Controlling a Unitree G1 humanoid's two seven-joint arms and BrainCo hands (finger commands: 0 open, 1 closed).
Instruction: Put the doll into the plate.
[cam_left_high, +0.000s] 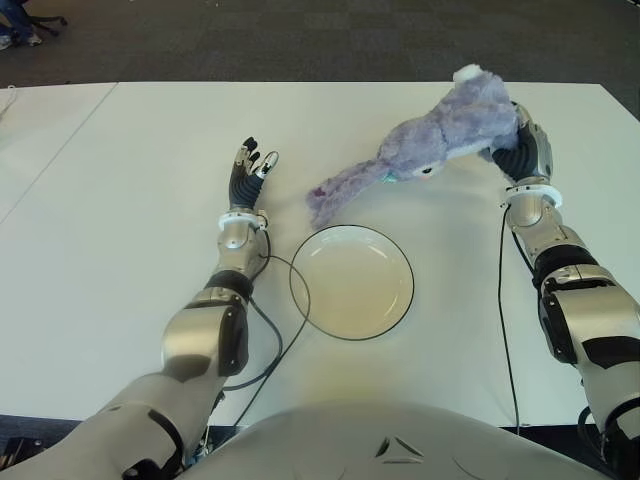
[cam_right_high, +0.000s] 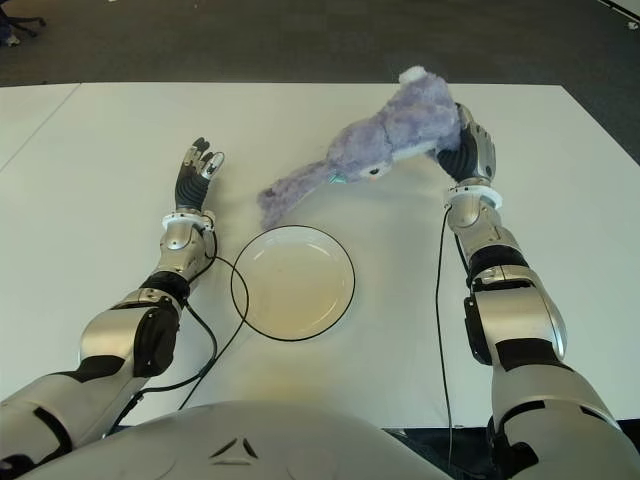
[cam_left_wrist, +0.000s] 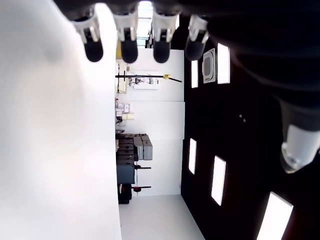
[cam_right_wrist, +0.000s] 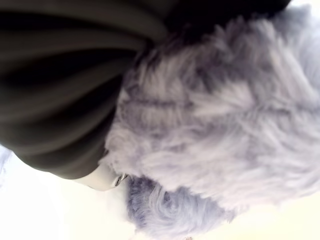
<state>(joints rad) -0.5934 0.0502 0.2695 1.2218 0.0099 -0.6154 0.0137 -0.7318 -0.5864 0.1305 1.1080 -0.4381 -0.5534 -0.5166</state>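
The doll (cam_left_high: 440, 135), a purple plush, is held clear of the table (cam_left_high: 120, 200) at about 1 o'clock from the plate (cam_left_high: 351, 281). The right hand (cam_left_high: 520, 145) has its fingers closed around the doll's rump end; the right wrist view shows fur pressed against the palm.

Step in hand: carry the doll to the plate. As a judgement, move the right hand toward 7 o'clock until the body sits over the plate centre, then lower before releasing, so that the trailing ears do not drape over the rim.

Orientation: the long axis runs from 1 o'clock at the gripped end to 11 o'clock from the plate at the ear tips, which hang lowest, just beyond the plate's far rim.

The left hand (cam_left_high: 250, 170) shows at 10 o'clock from the plate, fingers extended, holding nothing.
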